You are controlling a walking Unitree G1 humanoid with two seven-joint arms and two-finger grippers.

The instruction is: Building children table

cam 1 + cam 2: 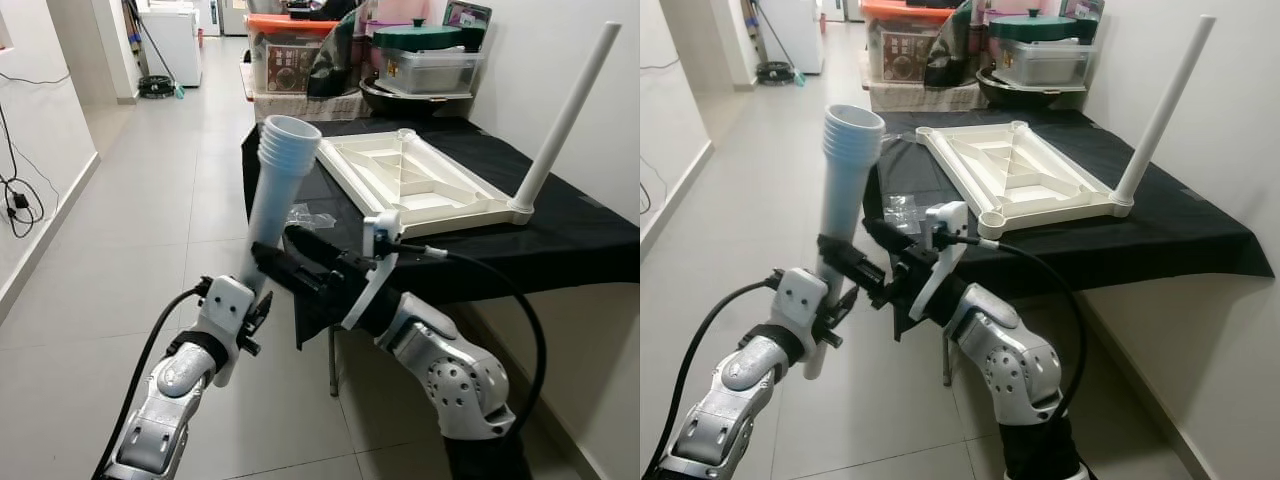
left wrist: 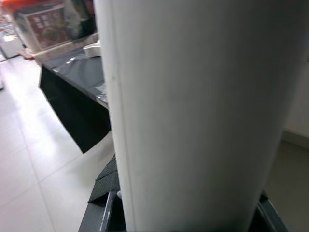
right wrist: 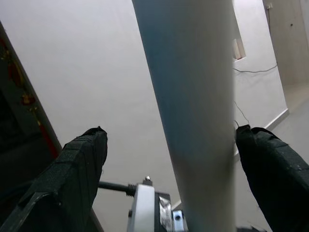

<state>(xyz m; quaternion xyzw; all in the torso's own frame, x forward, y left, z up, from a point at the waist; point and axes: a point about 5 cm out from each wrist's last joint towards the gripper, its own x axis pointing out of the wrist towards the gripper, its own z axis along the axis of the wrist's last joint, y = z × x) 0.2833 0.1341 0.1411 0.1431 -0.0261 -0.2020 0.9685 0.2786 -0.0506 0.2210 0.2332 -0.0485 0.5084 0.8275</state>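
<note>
My left gripper [image 1: 254,312] is shut on the lower part of a white table leg [image 1: 279,172], holding it nearly upright in front of the table; the leg's open top end looks like several nested tubes. My right gripper [image 1: 272,246] reaches across to the leg, open, with one black finger [image 3: 79,166] on each side of the leg [image 3: 193,111] and gaps showing. The white tabletop [image 1: 410,185] lies upside down on the black-covered table [image 1: 570,240]. One white leg [image 1: 565,120] stands fitted in its near right corner.
A small clear plastic bag [image 1: 311,215] lies at the table's near left edge. Storage boxes [image 1: 290,55] and a covered pot [image 1: 420,60] crowd the far end. Open tiled floor [image 1: 150,200] stretches to the left; a wall runs along the right.
</note>
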